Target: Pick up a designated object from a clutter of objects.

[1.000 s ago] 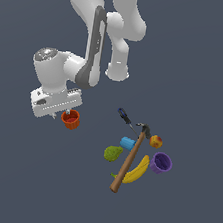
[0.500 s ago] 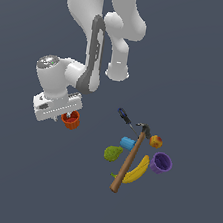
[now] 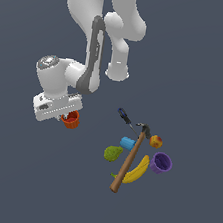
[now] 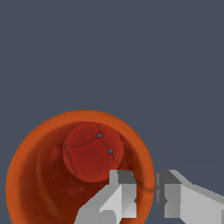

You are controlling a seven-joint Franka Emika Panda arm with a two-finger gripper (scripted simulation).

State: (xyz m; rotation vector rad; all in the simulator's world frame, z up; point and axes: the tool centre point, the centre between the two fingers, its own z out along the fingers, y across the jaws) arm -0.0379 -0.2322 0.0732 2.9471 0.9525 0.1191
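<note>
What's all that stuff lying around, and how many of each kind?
Cups: 3: orange-red cup in the claw, blue cup, purple cup
Fruit: 3: banana, pear, apple
Tools: 2: hammer, screwdriver
Total: 8

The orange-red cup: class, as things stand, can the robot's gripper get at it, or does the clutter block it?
Probably yes. The gripper already has one finger inside and one outside the orange-red cup wall. The hammer and the rest of the clutter lie apart, toward the exterior view's right.

No readable text, labels or numbers.
</note>
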